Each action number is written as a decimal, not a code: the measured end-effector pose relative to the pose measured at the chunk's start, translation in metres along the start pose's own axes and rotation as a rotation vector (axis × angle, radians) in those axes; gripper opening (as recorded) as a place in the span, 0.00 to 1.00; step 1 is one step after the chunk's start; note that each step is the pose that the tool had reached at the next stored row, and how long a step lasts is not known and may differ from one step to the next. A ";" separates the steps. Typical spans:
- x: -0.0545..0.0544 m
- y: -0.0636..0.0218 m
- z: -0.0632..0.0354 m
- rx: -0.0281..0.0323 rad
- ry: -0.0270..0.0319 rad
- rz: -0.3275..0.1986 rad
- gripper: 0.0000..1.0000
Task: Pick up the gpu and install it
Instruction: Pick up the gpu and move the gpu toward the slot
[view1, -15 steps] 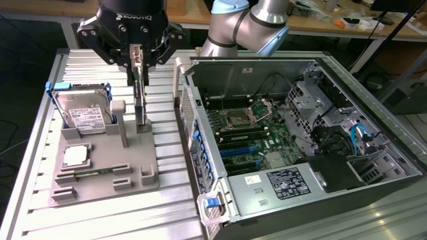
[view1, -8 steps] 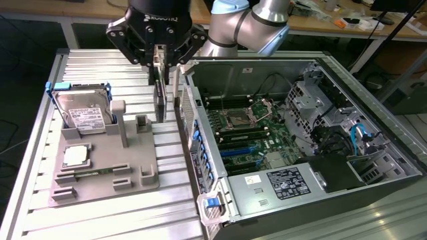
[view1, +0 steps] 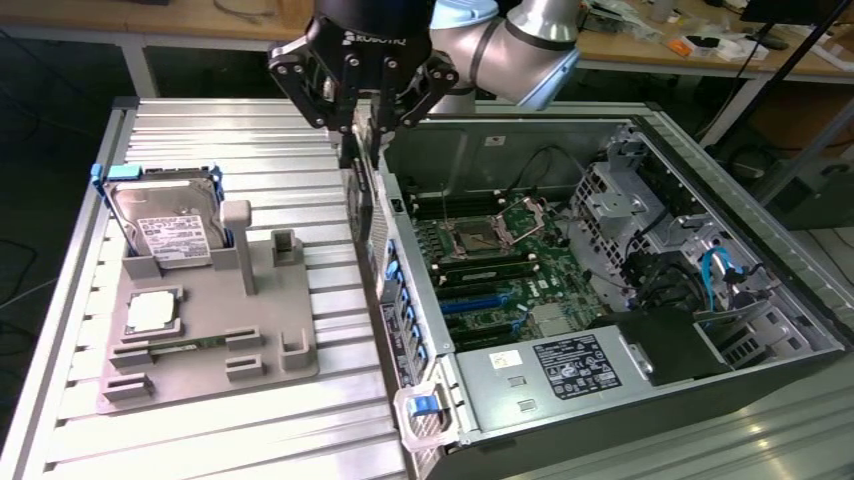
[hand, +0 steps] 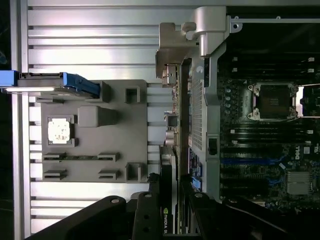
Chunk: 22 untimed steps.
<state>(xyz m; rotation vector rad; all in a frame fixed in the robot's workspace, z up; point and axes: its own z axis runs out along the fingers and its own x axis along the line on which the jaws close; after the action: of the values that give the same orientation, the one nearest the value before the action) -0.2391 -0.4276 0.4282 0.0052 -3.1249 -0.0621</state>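
Ribbed aluminium table (view1: 227, 440) carries an open black computer tower case (view1: 787, 340) lying on its side on the exterior view's right, green motherboard (view1: 501, 290) exposed. Grey plastic parts fixture (view1: 274, 330) sits on the exterior view's left. Black two-finger gripper (view1: 364, 122) is at the far side over the case's left wall, fingers pinched narrow on the thin flat black gpu card (view1: 360, 190), which hangs edge-down. Pick-up done, roughly halfway by my judgement. Card is not above the blue expansion slots (view1: 474, 298) and not seated.

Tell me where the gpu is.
In the exterior view, the gpu hangs in the claw at the edge of the open computer case, to the exterior view's right of the grey parts holder.
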 end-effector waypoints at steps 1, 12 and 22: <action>-0.004 0.0000 -0.0001 -0.0001 0.0000 0.000 0.27; -0.024 0.0000 -0.0021 -0.0004 0.0001 0.000 0.27; -0.046 -0.0001 -0.0026 -0.0005 0.0000 0.000 0.27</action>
<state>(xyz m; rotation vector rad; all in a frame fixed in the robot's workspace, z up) -0.1935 -0.4276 0.4300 0.0053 -3.1248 -0.0629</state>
